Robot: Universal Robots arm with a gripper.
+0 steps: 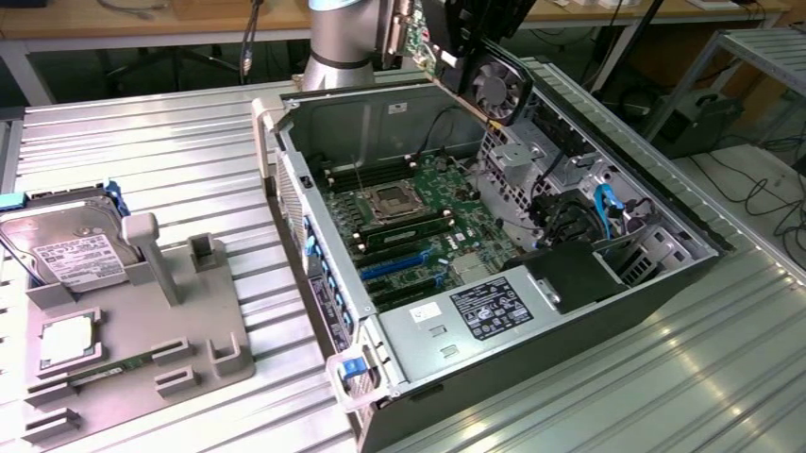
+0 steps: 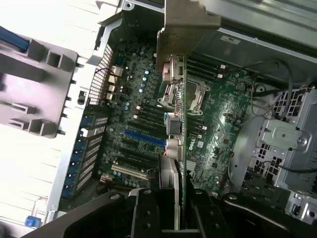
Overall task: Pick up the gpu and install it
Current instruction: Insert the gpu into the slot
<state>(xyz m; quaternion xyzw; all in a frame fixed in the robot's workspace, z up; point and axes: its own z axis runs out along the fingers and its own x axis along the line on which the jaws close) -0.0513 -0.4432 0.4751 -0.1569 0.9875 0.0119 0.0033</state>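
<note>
You held the gpu [image 2: 179,124] above the open case [image 1: 293,189].
The case lay on the table [image 1: 151,142] with its board [image 1: 416,222] facing up; the gpu hung edge-on over it, your gripper [image 2: 174,206] closed on the card's edge.

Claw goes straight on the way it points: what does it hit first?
Likely the motherboard in the open case; the gripped gpu would touch before the claw does. Depth unclear.

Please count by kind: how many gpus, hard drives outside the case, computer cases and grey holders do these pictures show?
gpu: 1
hard drive: 1
case: 1
grey holder: 1
Total: 4
</note>
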